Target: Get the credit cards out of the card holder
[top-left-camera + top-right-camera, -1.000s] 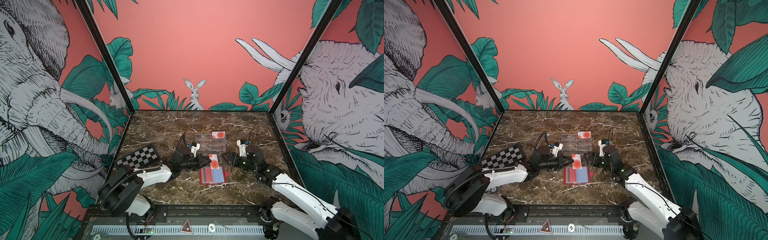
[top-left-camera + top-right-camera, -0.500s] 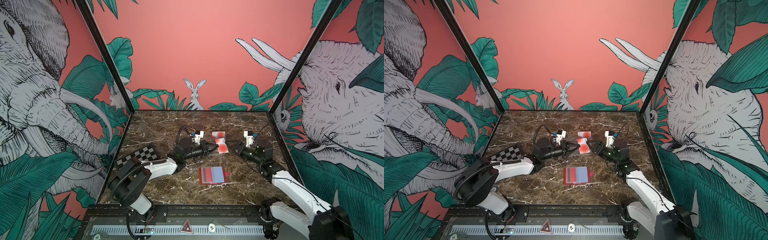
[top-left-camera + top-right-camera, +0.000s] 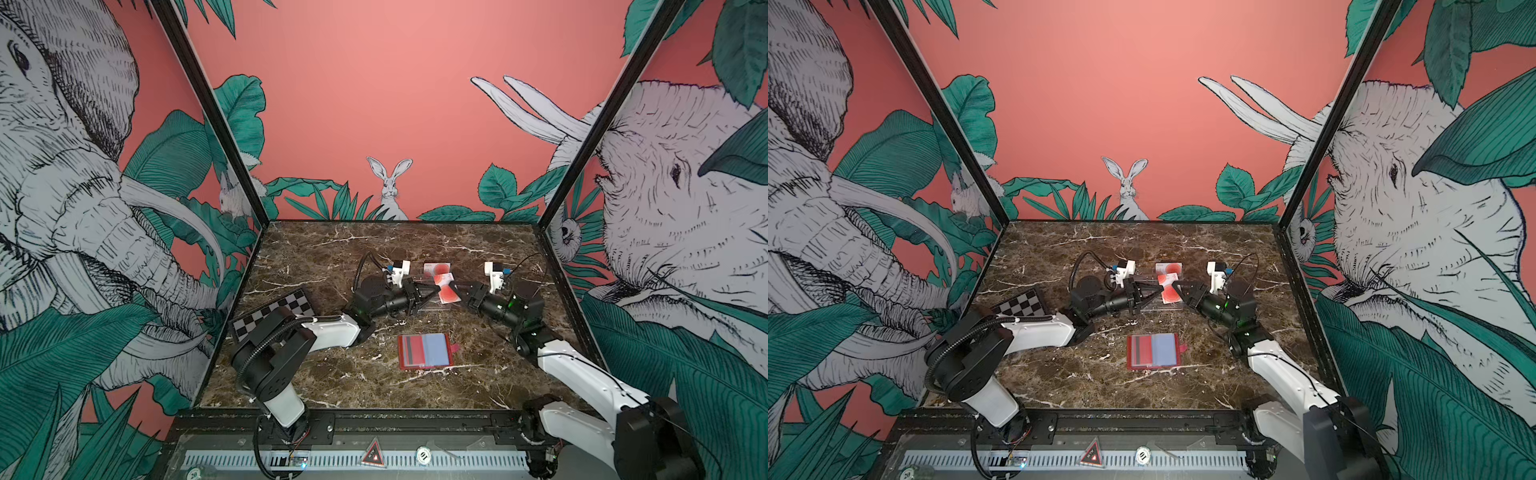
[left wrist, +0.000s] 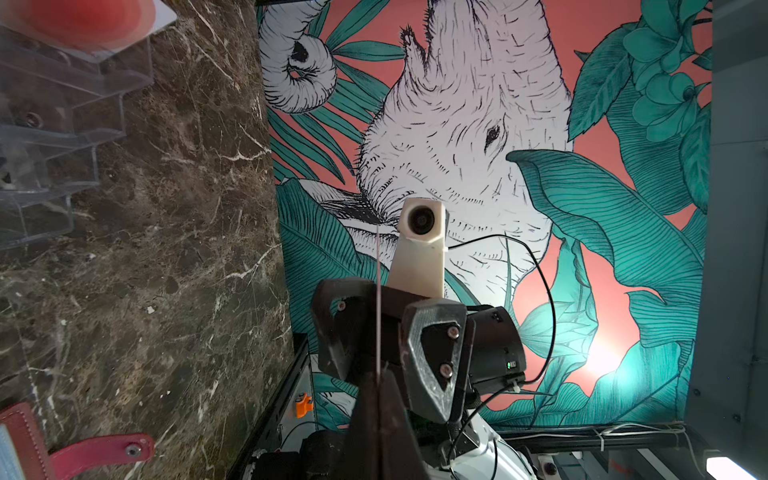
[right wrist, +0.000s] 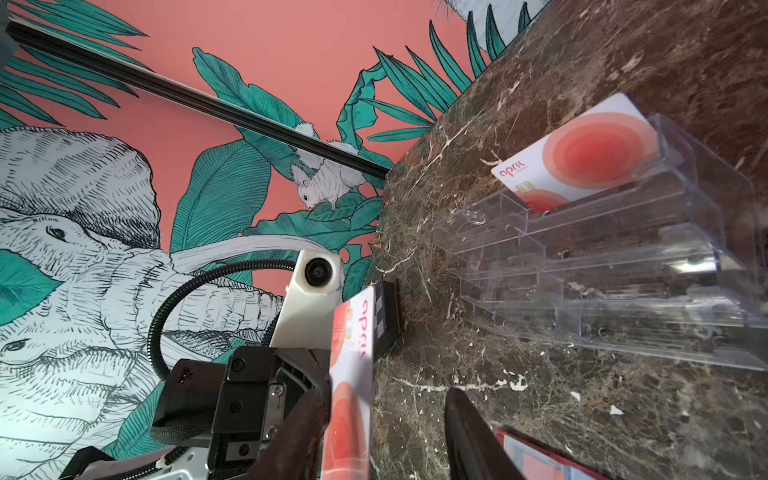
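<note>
**Card stock and tools: bench entry**

Left tool (image 3: 430, 291): mine. Its jaws are closed tight on the held card (image 3: 448, 294), a white card with a red-orange circle. It grips the card by one edge, lifted clear of the tabletop (image 3: 332, 249) near the acrylic stand (image 5: 623, 282). In the left wrist view the held card shows edge-on as a thin line.

Right tool (image 3: 457, 287): mine, facing the left tool. Its jaws are part open and straddle the free end of the held card, not clamped on it. In the right wrist view one finger (image 5: 305, 432) is touching the card face or just beside it; I cannot tell which. The other finger (image 5: 473, 436) stands apart, with tabletop showing in the gap.

Card holder (image 3: 424, 365): red, lying open and flat on the tabletop, nearer the front edge than both tools and apart from them. Its snap tab (image 3: 456, 347) sticks out on the right in both top views. The sleeves hold a red card (image 3: 410, 351) with a grey stripe on the left and a pale blue card (image 3: 436, 349) on the right.

Stand card (image 5: 582, 153): white with a red-orange circle, upright in the top tier of the acrylic stand.

Chequered board (image 3: 274, 313): at the left side of the tabletop, beside my left arm.
</note>
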Available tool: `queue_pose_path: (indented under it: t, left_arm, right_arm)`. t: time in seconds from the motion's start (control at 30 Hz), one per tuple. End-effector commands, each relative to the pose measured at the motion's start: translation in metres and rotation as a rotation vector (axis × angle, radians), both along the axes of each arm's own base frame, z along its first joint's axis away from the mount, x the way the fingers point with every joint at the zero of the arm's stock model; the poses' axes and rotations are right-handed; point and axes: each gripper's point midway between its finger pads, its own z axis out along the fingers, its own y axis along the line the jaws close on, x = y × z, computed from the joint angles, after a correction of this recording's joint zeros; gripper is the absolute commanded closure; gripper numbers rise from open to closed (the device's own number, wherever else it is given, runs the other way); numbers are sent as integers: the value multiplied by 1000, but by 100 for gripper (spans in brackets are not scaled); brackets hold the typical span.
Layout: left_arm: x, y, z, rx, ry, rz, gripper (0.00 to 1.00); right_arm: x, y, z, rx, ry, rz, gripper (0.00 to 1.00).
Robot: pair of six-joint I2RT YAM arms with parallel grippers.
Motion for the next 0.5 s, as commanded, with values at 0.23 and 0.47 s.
queue_pose_path:
  t: [0.23, 0.47]
  left_arm:
    - [-1, -2, 20, -48, -54, -19, 100]
    - [0, -4, 13, -32, -55, -23, 100]
  right_arm:
    - [-1, 4, 14, 63, -48, 23, 79]
    - [-2, 3, 16, 82, -56, 23, 100]
